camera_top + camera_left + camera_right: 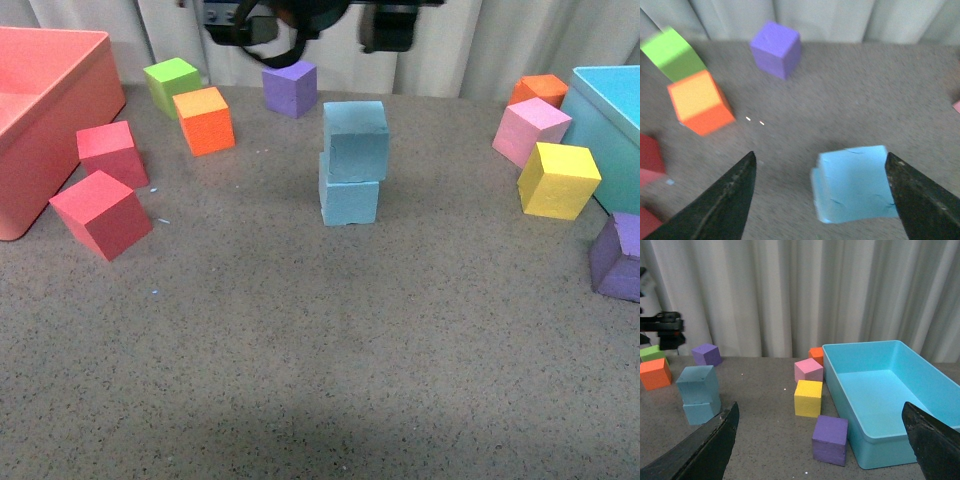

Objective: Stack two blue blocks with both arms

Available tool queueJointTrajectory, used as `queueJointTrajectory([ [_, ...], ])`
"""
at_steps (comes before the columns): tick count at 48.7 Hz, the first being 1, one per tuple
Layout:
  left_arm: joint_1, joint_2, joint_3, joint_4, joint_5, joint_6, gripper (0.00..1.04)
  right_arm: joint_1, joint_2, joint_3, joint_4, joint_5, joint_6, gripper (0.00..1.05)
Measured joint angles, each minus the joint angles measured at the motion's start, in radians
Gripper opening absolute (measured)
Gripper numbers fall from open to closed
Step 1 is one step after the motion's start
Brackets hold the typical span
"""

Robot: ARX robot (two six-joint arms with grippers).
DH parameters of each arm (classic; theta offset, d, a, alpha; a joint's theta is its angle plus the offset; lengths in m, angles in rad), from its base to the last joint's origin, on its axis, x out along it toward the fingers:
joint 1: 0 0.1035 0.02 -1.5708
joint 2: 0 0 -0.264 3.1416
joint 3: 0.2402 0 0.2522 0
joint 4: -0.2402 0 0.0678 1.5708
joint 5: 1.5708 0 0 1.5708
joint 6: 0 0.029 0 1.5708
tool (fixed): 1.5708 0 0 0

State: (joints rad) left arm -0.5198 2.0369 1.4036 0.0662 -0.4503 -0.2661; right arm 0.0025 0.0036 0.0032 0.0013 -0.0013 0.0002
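Observation:
Two sky-blue blocks stand stacked mid-table: the upper blue block rests on the lower blue block, turned slightly. Only the left arm shows, as a black body at the far top edge; the right arm is out of view. My left gripper is open and empty above the stack; the upper block's top lies between its fingers, near the one on its far side. My right gripper is open and empty, raised off to the side. The stack shows far off in the right wrist view.
A red bin sits at the left, a cyan bin at the right. Green, orange, purple and two red cubes lie left and behind. Pink, yellow and purple cubes lie right.

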Motion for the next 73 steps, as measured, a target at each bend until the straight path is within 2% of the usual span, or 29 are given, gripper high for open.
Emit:
queueJointTrajectory([
  [2,0.019,-0.052,-0.145,0.208,-0.001,0.091,0.69,0.0,0.0,0.0,0.0,0.001,0.0,0.95],
  [3,0.038,-0.087,-0.248,0.363,0.008,0.126,0.64,0.0,0.0,0.0,0.0,0.002,0.0,0.95],
  [7,0.104,-0.195,-0.529,0.835,0.053,0.205,0.46,0.0,0.0,0.0,0.0,0.002,0.0,0.95],
  [10,0.143,-0.277,-0.645,0.945,0.077,0.225,0.35,0.0,0.0,0.0,0.0,0.002,0.0,0.95],
  [13,0.173,-0.343,-0.728,0.983,0.097,0.237,0.26,0.0,0.0,0.0,0.0,0.002,0.0,0.95],
  [20,0.225,-0.455,-0.893,1.012,0.156,0.245,0.04,0.0,0.0,0.0,0.0,0.0,0.0,0.95],
  [21,0.232,-0.468,-0.915,1.014,0.166,0.246,0.04,0.0,0.0,0.0,0.0,0.0,0.0,0.95],
  [30,0.303,-0.629,-1.091,1.02,0.246,0.255,0.04,0.0,0.0,0.0,0.0,0.001,0.0,0.95],
  [33,0.33,-0.651,-1.151,1.072,0.267,0.256,0.04,0.0,0.0,0.0,0.0,0.0,0.0,0.95],
  [44,0.383,-0.795,-1.258,1.016,0.317,0.257,0.04,0.0,0.0,0.0,0.0,0.0,0.0,0.95],
  [57,0.433,-1.019,-1.339,0.872,0.365,0.258,0.04,0.0,0.0,0.0,0.0,0.0,0.0,0.95],
  [61,0.486,-1.087,-1.355,0.82,0.436,0.259,0.04,0.0,0.0,0.0,0.0,0.0,0.0,0.95],
  [73,0.516,-1.295,-1.383,0.647,0.449,0.259,0.04,0.0,0.0,0.0,0.0,0.0,0.0,0.95],
])
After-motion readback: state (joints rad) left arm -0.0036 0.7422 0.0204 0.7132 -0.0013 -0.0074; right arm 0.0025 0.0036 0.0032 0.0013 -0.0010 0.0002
